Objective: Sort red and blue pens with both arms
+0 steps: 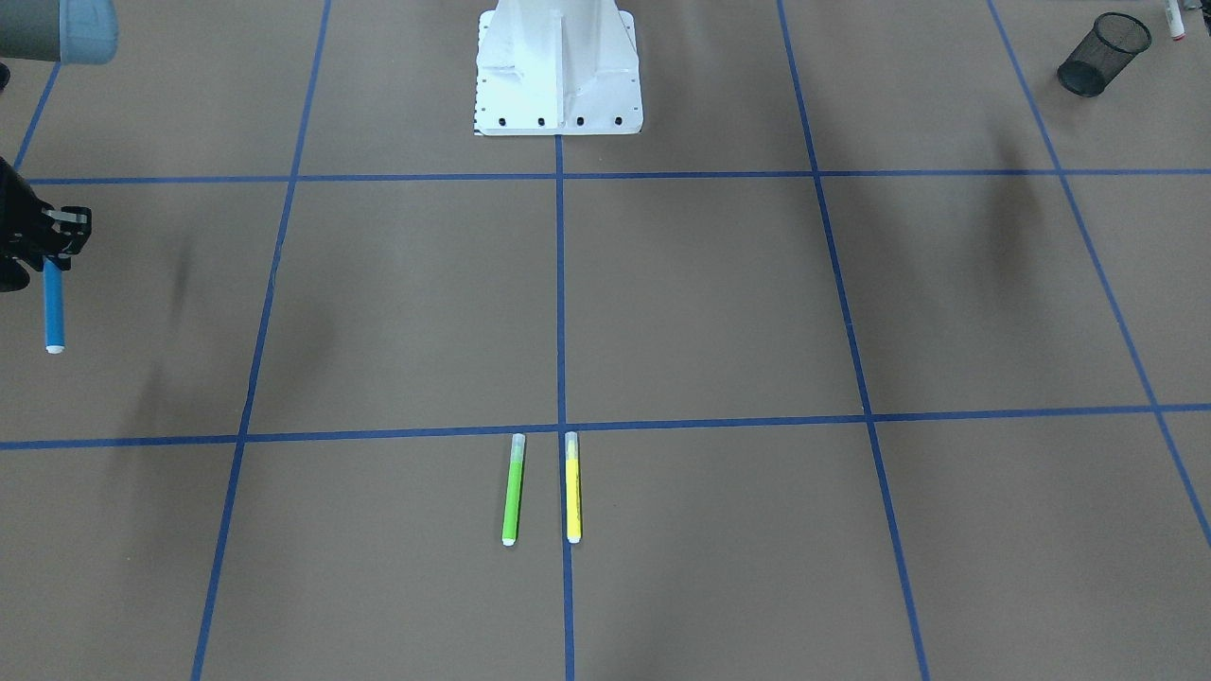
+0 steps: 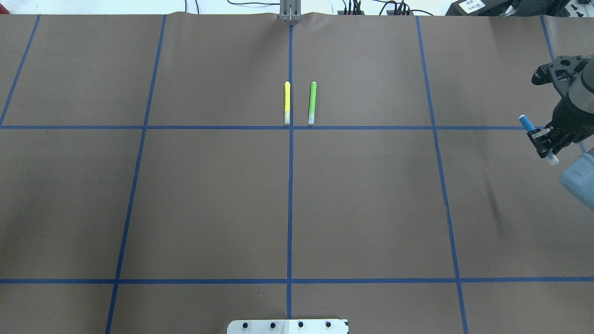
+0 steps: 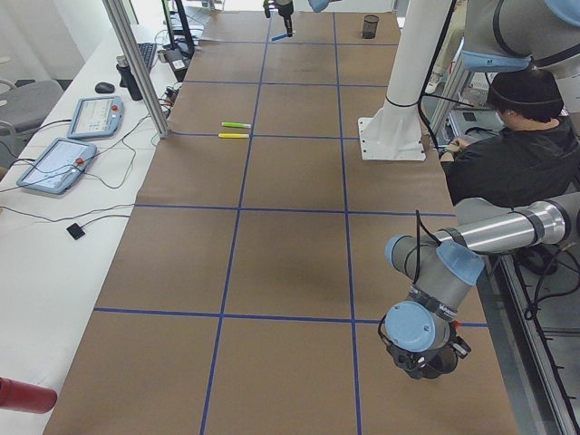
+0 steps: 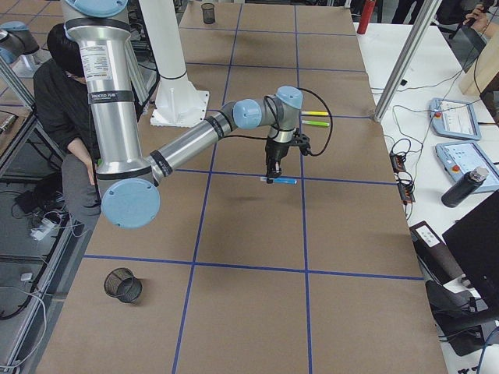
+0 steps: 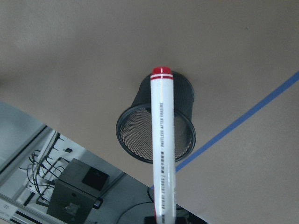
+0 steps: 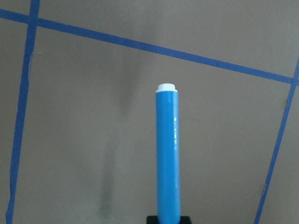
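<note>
My right gripper (image 2: pixel 545 141) is shut on the blue pen (image 2: pixel 526 121) and holds it clear of the mat at the table's right end. The blue pen (image 6: pixel 168 154) points away from the gripper, white end foremost. The front view shows the same gripper (image 1: pixel 47 251) and pen (image 1: pixel 54 307) at the left edge. My left gripper (image 5: pixel 163 220) is shut on the red pen (image 5: pixel 162 149), a white barrel with a red end. That end lines up with a black mesh cup (image 5: pixel 135 135) beneath it. In the front view only the pen's tip (image 1: pixel 1176 19) shows beside the cup (image 1: pixel 1102 52).
A green marker (image 1: pixel 512 492) and a yellow marker (image 1: pixel 572 489) lie side by side near the far middle of the mat. The white pedestal (image 1: pixel 558 76) stands at the robot's edge. A second mesh cup (image 4: pixel 123 284) stands at the right end. A person (image 3: pixel 517 154) sits behind the robot.
</note>
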`<state>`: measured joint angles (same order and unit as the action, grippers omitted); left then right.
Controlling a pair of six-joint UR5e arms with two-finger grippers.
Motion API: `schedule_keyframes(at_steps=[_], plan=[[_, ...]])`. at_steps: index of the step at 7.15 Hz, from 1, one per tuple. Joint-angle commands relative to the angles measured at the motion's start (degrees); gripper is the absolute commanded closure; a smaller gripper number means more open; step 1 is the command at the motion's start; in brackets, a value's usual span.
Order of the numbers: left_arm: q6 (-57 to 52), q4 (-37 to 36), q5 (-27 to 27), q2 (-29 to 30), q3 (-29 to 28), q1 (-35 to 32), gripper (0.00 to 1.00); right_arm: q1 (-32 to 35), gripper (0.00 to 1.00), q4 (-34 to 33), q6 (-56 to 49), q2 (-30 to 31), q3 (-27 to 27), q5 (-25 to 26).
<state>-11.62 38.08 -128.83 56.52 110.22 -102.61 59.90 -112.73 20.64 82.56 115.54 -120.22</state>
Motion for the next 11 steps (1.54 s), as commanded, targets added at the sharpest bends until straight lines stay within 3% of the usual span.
schedule_keyframes(at_steps=[1,9,10,11], plan=[[-5.75,-8.43,-0.55,-0.18,-0.35,-1.71,1.0,0.04,1.0,0.06,0.02,-0.12,0.04,-0.27],[-5.87,-7.76,-5.29,0.87,-10.29,-1.81,1.0,0.48,1.0,-0.03,0.63,-0.29,0.65,-0.36],[-5.95,-6.19,-5.29,0.96,-11.16,-1.81,0.61,0.48,1.0,-0.03,0.63,-0.29,0.56,-0.36],[-5.95,-3.65,-5.38,1.22,-12.91,-1.81,0.31,0.48,1.0,0.05,0.63,-0.29,0.56,-0.36]])
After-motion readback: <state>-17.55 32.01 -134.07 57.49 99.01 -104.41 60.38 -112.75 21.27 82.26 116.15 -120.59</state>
